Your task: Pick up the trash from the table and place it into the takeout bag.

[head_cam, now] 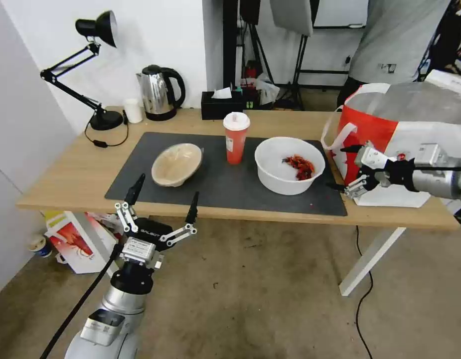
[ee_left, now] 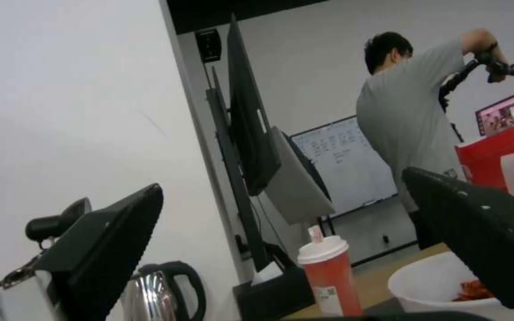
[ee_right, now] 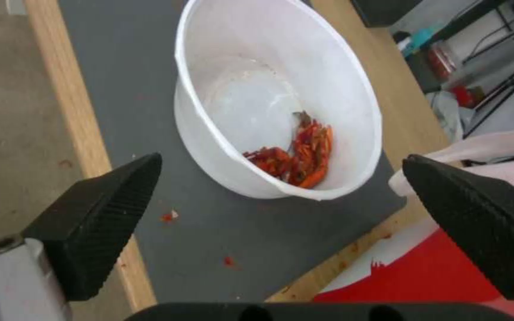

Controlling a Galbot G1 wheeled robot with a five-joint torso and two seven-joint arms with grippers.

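Head view first: all three bits of trash sit on the dark mat (head_cam: 225,184) mid-frame on the counter (head_cam: 76,174) — beige bowl (head_cam: 177,164) left of centre, red cup (head_cam: 236,137) in the middle, white bowl (head_cam: 289,164) right of it. The takeout bag (head_cam: 389,134) stands at the right edge, mouth up. The right pincer (head_cam: 346,168) hangs spread wide between white bowl and bag; the left pincer (head_cam: 164,199), also wide, sits low in the frame at the counter's front edge.

Left wrist view: looks up across the counter, so you get the cup's lid and straw stub, plus the kettle (ee_left: 156,294), but the beige bowl is hidden.

Right wrist view: the scraps (ee_right: 299,156) lie heaped on one side, hard to judge from the head view. I'd probably grip the rim and keep the bowl level.
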